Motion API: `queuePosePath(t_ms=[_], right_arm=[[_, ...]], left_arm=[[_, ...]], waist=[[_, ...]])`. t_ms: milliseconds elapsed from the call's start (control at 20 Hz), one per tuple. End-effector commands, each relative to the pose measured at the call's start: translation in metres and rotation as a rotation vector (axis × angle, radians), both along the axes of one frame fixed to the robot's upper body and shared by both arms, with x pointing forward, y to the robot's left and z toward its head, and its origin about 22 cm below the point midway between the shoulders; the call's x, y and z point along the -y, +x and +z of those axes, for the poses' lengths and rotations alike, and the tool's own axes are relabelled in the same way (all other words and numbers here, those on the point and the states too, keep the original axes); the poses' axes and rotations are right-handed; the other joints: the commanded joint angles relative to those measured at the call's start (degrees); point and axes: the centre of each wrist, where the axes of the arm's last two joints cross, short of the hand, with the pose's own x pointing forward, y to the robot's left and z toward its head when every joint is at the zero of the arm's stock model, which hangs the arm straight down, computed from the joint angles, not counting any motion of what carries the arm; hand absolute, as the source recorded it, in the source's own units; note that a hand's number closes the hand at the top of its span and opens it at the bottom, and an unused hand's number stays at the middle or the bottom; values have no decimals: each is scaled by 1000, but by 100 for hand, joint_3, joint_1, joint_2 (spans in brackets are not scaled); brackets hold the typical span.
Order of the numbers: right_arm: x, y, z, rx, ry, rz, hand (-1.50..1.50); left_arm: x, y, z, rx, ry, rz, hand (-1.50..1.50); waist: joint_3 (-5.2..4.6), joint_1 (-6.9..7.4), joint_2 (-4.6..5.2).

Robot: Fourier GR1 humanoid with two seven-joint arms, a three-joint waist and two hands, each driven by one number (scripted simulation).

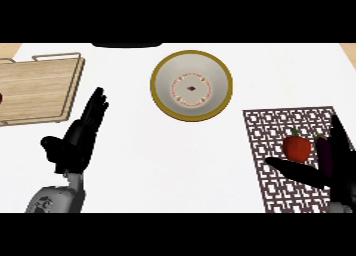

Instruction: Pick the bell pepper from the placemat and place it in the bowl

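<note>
1. The bowl [191, 85] sits well apart from the placemat [284, 150], so a weak grasp risks losing my load in transit.
2. My right hand [336, 170] is open, holding nothing; closing could catch the eggplant [323, 152].
3. The bell pepper [297, 147] on the placemat may roll off my thumb.
4. My left hand [81, 135] rests open.

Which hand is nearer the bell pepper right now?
Right. The right hand is open on the placemat, its thumb just below the bell pepper and its fingers beside it. The left hand rests open far across the counter, left of the bowl.
</note>
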Motion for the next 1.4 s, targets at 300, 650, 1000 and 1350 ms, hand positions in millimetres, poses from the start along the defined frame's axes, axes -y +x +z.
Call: queuePosePath(t_ms=[300,650,1000,1350], right_arm=[[13,11,-40,4,3,0,-150],[39,17,-70,-142,-106,-65,-150],[10,29,-68,-164,-61,-1,-150],[17,46,-87,-198,-256,197,150]], left_arm=[[-4,-9,-14,-10,7,-1,0],[0,-3,-11,10,3,-6,0],[-3,-11,-17,-23,-11,-9,0],[11,2,-9,-3,16,2,0]], waist=[[0,3,2],[1,15,5],[0,21,1],[3,50,17]])
